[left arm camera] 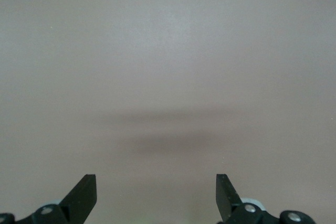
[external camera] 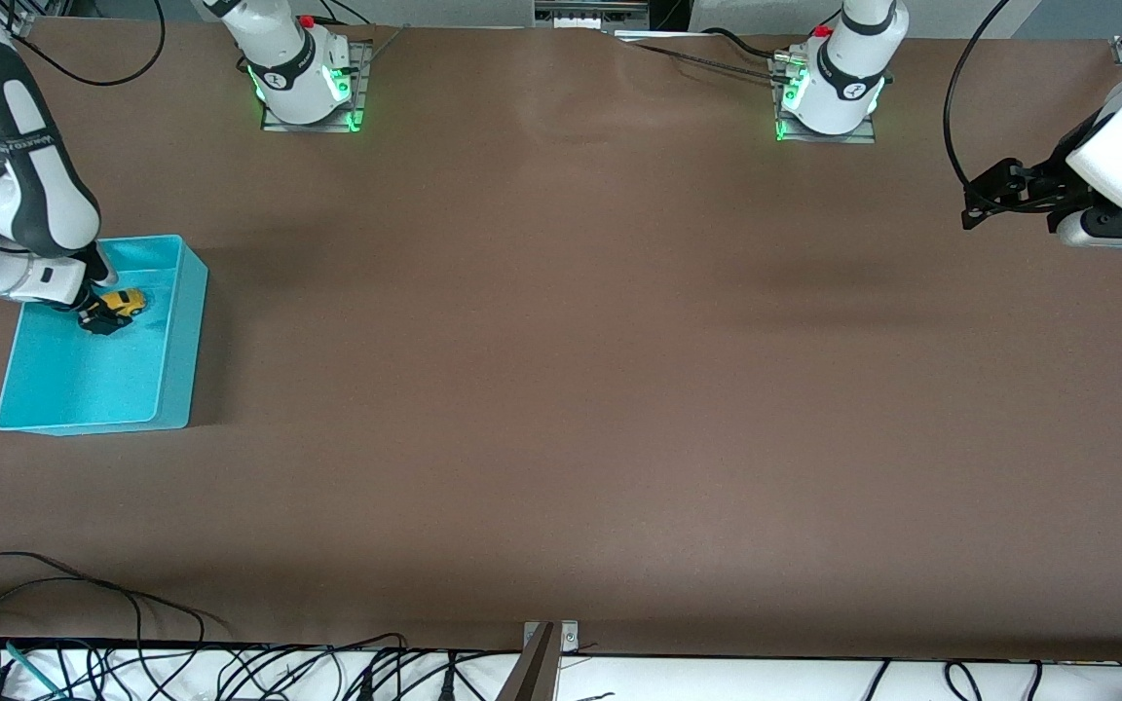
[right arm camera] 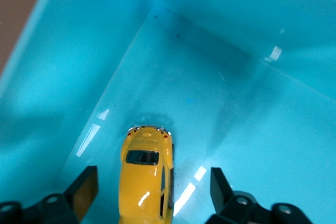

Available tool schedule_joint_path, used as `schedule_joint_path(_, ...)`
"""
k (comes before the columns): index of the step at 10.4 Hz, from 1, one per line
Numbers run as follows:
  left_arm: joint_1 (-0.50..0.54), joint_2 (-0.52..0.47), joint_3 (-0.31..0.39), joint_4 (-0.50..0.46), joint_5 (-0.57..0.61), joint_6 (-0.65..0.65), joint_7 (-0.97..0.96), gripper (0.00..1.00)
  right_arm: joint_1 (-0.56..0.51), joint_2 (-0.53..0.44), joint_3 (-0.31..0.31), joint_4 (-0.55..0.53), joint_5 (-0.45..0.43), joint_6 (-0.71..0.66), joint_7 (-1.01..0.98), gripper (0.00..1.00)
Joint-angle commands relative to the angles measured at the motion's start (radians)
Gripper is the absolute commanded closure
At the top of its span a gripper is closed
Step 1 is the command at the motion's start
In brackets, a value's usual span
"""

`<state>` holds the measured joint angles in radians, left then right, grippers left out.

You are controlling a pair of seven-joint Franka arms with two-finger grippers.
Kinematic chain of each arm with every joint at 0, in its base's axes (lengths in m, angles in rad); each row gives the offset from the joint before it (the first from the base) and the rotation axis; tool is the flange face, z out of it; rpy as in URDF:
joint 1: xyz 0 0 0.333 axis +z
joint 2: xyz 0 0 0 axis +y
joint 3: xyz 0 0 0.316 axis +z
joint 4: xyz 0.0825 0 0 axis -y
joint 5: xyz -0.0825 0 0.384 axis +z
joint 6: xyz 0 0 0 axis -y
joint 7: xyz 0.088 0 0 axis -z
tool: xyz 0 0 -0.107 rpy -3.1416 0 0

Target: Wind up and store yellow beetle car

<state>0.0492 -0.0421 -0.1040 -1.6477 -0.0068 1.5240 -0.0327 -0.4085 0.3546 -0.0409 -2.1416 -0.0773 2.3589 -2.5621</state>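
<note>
Inside the turquoise bin we see the yellow beetle car resting between the right gripper's spread, untouching fingers; the left gripper waits wide over bare table.

We see right gripper down inside turquoise plastic bin, at right arm's end of table. Small yellow beetle toy car sits on bin floor directly between its spread fingers, not touching either. We see left gripper waiting, fingers apart, over bare brown table at left arm's end.
</note>
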Motion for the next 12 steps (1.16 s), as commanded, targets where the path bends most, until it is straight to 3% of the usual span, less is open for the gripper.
schedule_joint_path(1, 0.004, 0.007, 0.000, 0.025, -0.015, -0.022, 0.002, 0.00, -0.009, -0.090, 0.029, 0.029, 0.022, -0.131, -0.012, 0.00)
schedule_joint_path(5, 0.004, 0.007, 0.000, 0.025, -0.016, -0.022, 0.002, 0.00, 0.025, -0.248, 0.110, 0.031, 0.054, -0.219, 0.093, 0.00)
schedule_joint_path(7, 0.004, 0.007, 0.000, 0.025, -0.016, -0.022, 0.002, 0.00, 0.066, -0.316, 0.110, 0.029, 0.109, -0.272, 0.385, 0.00)
schedule_joint_path(12, 0.004, 0.007, 0.000, 0.025, -0.016, -0.022, 0.002, 0.00, 0.258, -0.436, 0.108, 0.046, 0.111, -0.299, 1.366, 0.00)
